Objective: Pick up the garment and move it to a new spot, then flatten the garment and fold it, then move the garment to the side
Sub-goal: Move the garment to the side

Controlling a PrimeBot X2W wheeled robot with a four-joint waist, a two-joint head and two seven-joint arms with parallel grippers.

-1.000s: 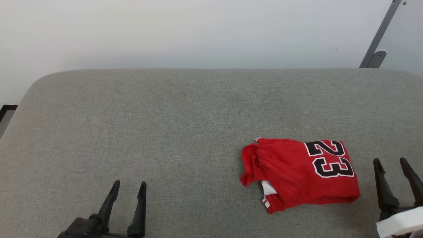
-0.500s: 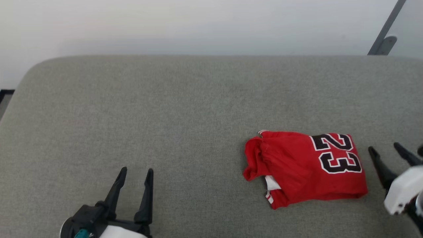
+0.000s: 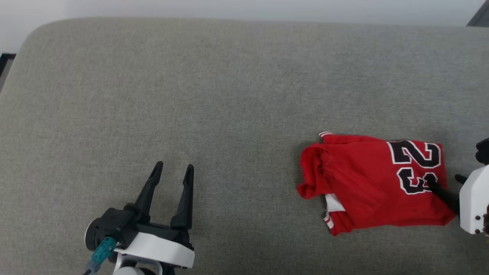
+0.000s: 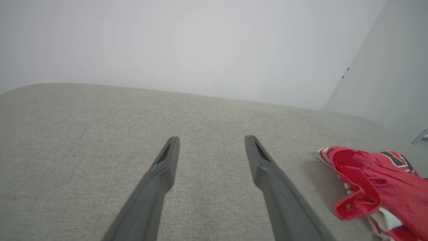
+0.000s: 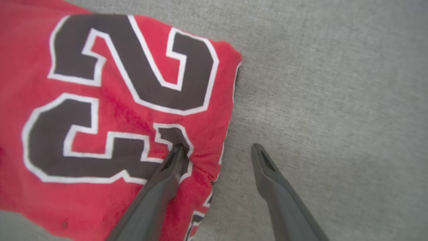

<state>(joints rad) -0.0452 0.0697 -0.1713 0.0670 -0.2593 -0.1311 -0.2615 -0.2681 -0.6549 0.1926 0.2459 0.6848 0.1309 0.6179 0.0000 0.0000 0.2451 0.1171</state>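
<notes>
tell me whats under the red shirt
The shirt lies folded on the grey cushion. White fabric peeks from beneath its near-left corner. Anything else under it is covered.

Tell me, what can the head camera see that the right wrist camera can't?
Head view: the left gripper, open over bare grey cushion, and the whole folded red shirt with a white sleeve peeking out. Right wrist view: a close look at the open right gripper, one finger over the shirt's number 23, the other over the cushion. Shared: the shirt, its number 23, the cushion and the right gripper.
</notes>
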